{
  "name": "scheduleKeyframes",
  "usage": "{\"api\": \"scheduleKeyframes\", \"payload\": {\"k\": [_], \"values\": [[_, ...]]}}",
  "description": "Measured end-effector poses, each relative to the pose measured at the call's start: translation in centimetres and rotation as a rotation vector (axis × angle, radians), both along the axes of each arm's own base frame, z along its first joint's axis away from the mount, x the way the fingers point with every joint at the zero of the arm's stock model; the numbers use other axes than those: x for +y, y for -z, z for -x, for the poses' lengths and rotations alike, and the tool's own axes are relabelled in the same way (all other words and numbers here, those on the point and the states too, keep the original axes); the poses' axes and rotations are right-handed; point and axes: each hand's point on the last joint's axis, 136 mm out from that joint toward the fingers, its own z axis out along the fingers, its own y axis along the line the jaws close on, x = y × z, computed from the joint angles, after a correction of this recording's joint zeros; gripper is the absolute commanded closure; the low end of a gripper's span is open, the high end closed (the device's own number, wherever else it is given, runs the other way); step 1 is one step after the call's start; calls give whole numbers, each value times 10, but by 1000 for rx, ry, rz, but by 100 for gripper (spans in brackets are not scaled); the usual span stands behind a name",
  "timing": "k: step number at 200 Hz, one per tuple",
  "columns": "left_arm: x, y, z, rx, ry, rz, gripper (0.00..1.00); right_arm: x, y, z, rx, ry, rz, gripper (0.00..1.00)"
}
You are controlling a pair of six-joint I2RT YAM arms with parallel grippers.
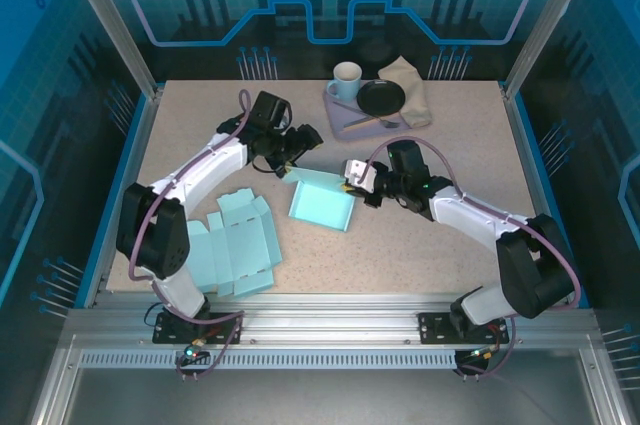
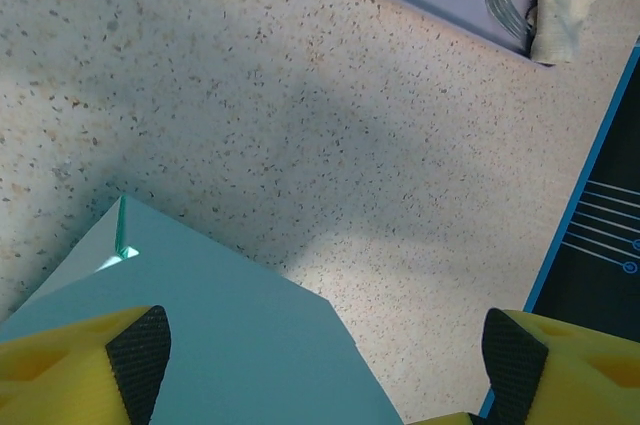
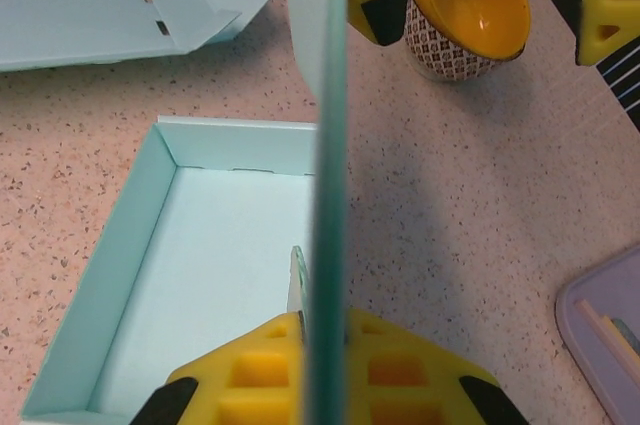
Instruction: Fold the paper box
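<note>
The light blue paper box (image 1: 320,202) lies mid-table as a half-formed tray, several walls standing. My right gripper (image 1: 354,181) is at its right side, shut on an upright wall. In the right wrist view that wall (image 3: 328,145) runs edge-on between the closed yellow fingers of the gripper (image 3: 328,335), with the box's floor (image 3: 220,265) to the left. My left gripper (image 1: 300,152) hovers open at the box's far corner. Its pads (image 2: 138,353) stand wide apart over a teal panel (image 2: 220,345), gripping nothing.
A second box blank (image 1: 236,243) lies flat at the near left. A purple tray (image 1: 345,113) at the back holds a light blue mug (image 1: 346,77), a black dish (image 1: 381,97), a fork (image 2: 505,0) and a napkin (image 1: 412,85). A yellow patterned bowl (image 3: 465,10) sits beyond the box.
</note>
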Motion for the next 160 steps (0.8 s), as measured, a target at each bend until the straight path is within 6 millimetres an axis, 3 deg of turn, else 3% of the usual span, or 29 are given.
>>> {"api": "scheduleKeyframes", "payload": {"k": [69, 112, 160], "values": [[14, 10, -2, 57, -177, -44, 11, 7, 7, 0, -8, 23, 35, 100], [18, -24, -3, -22, -92, -154, 10, 5, -2, -4, -35, 27, 14, 100], [27, -1, 8, 21, -25, -179, 10, -2, 1, -1, -10, 30, 12, 100]]}}
